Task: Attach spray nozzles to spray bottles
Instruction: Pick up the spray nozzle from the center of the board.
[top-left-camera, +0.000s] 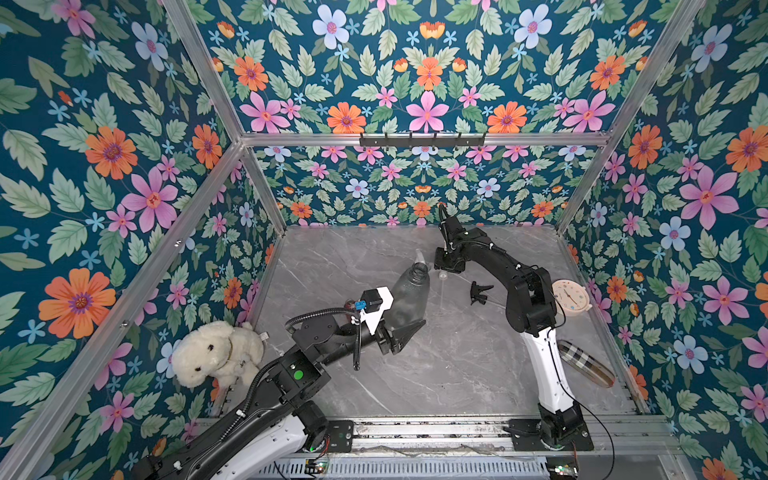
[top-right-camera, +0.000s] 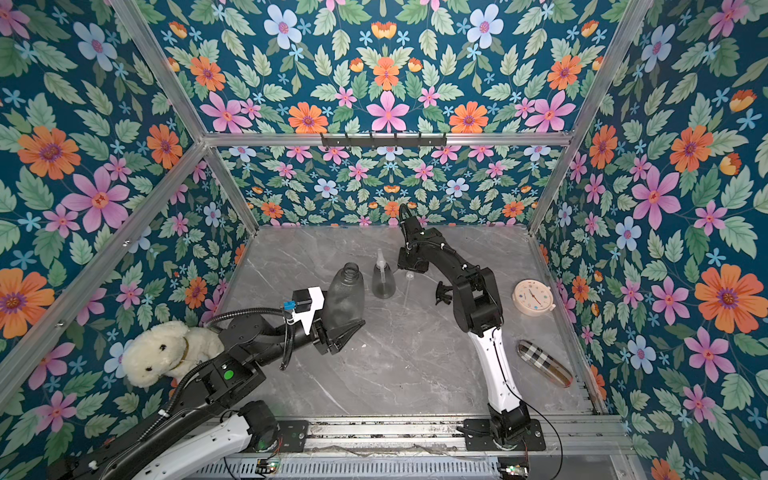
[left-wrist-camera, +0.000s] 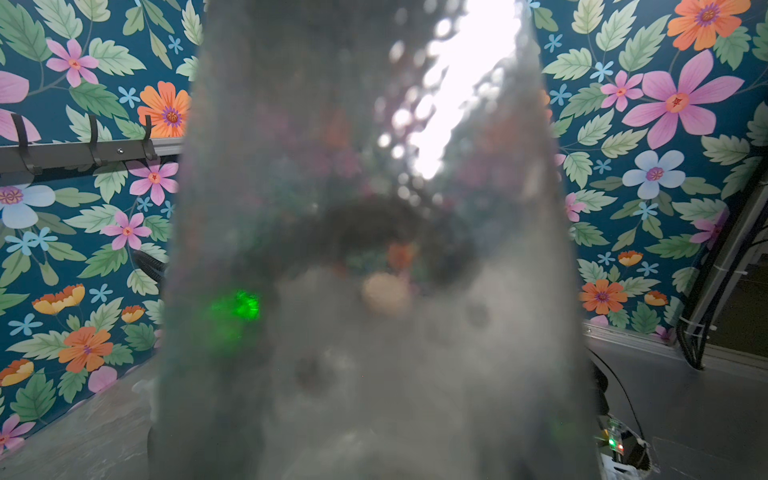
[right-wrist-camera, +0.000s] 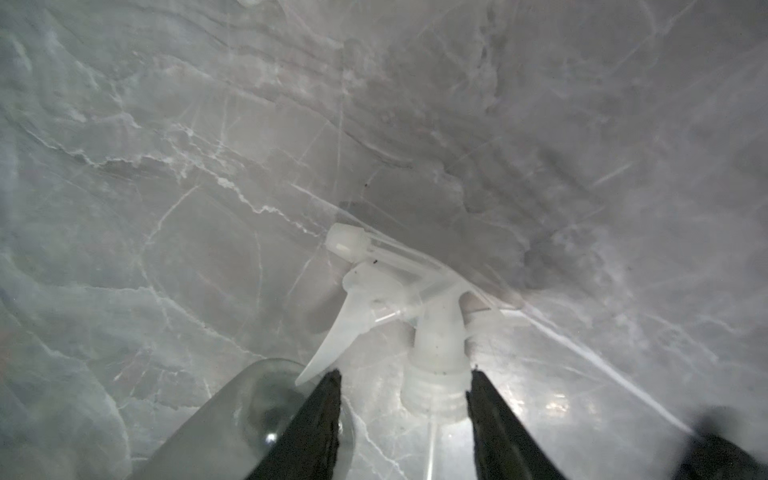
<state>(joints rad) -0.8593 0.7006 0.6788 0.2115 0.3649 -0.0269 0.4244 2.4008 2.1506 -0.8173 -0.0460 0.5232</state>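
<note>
Nozzle, the whitish one: where is it?

Flat on the worktop, towards the back, with the right pincer straight over it.

Has the pincer got hold of it?

No. The jaws stand apart, one on each side of the collar, and there is a gap on the trigger side.

And the left pincer?

Clamped on the bottle near its base. The bottle leans, its open neck pointing up and back. I cannot tell whether its base touches the worktop.

Anything else near?

A second bottle stands upright just beside the loose nozzle, with a whitish spray head on its neck. A black nozzle lies near the right arm.
</note>
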